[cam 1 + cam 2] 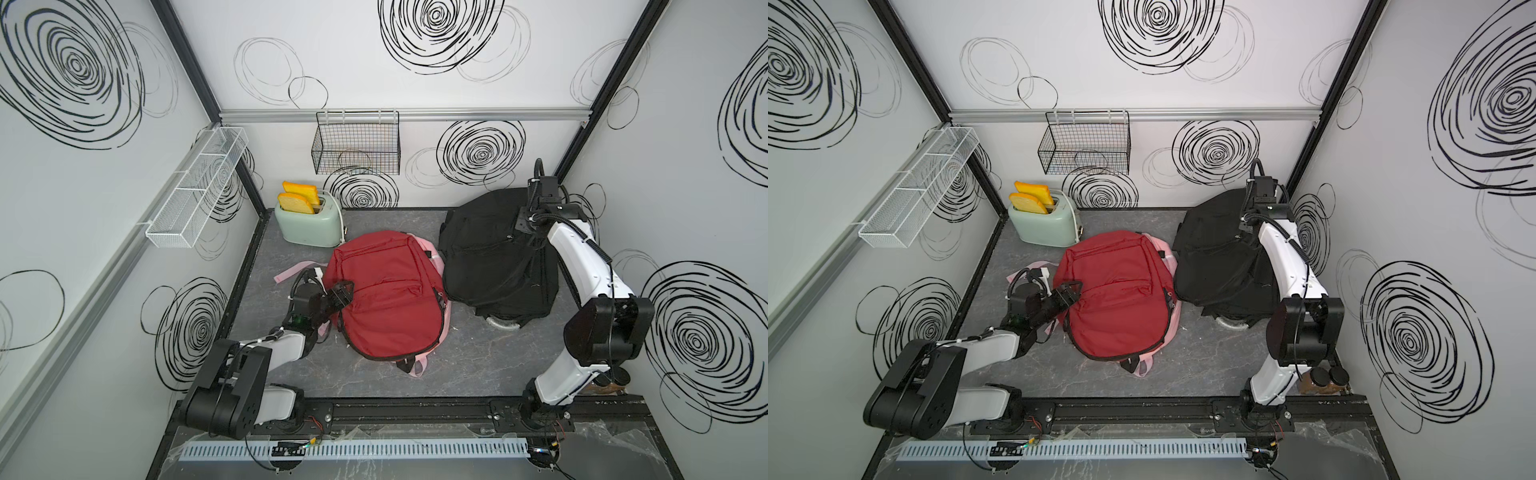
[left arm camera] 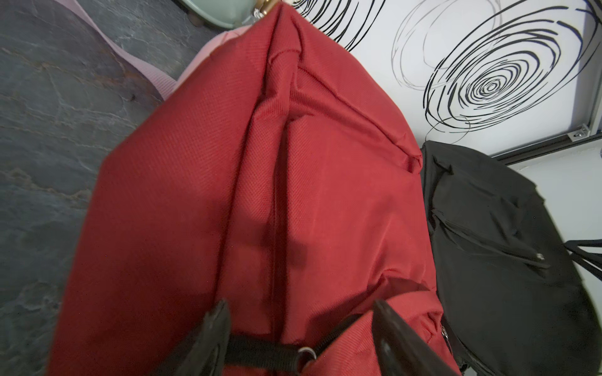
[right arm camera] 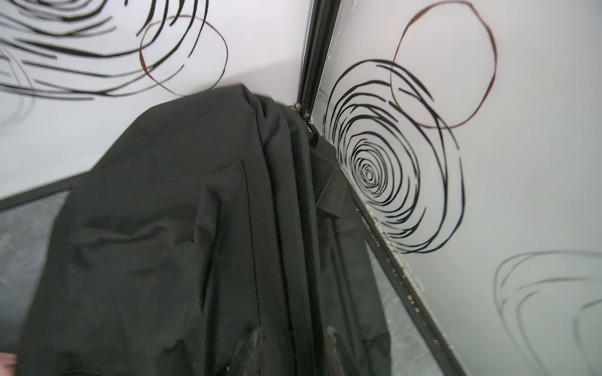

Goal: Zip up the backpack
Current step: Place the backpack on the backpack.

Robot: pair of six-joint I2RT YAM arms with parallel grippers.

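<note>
Left wrist view, item one: left gripper (image 2: 299, 306), jaws wide apart, pinching nothing; a black strap (image 2: 260, 353) with a metal ring lies across the gap.

Item two: red backpack (image 2: 293, 162), flat on the table (image 1: 457, 365) mid-scene, its long axis running from the toaster (image 1: 309, 224) side toward you. Your left claw sits at its left edge. The zipper slider (image 1: 439, 296) lies on the opposite edge, facing the black backpack (image 1: 490, 257).

Item three: right gripper (image 3: 290, 341), fingertips parted and blurred, over the black backpack's seam in the far right corner.

Judgement: the slider is across the pack's short axis from your left claw, so you probably reach over, not along. Which pack is meant is unstated.
</note>
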